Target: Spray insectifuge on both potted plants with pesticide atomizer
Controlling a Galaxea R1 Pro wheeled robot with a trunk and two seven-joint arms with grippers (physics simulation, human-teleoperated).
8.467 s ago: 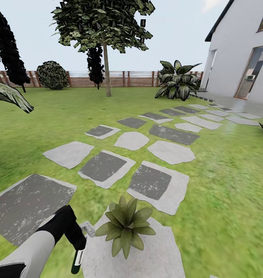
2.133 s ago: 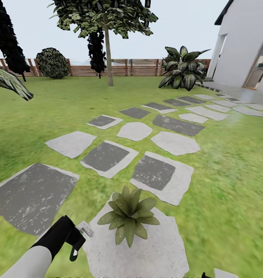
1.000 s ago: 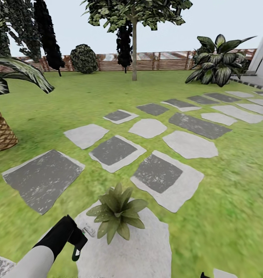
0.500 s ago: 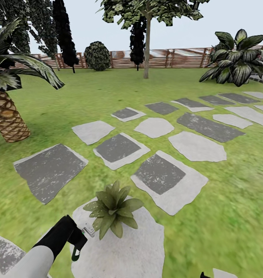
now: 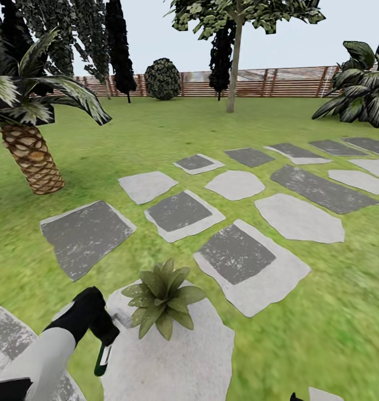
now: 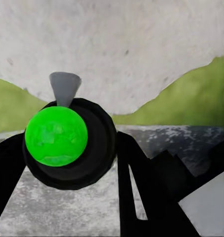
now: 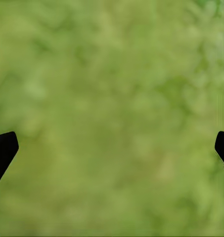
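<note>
We see one potted plant [image 5: 161, 296], a low rosette of pointed green leaves, upright on a pale stepping stone in the lower left-centre of the head view. Left of it, the pesticide atomizer [image 5: 102, 358] hangs dark and slim, apparently held; its top is hidden.

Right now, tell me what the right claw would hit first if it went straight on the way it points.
Only lawn lies ahead of the open right claw, so it would likely meet grass first; depth is unclear.

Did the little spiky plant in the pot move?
No. The potted plant sits on the same pale stepping stone; the camera turned, shifting the whole picture.
</note>
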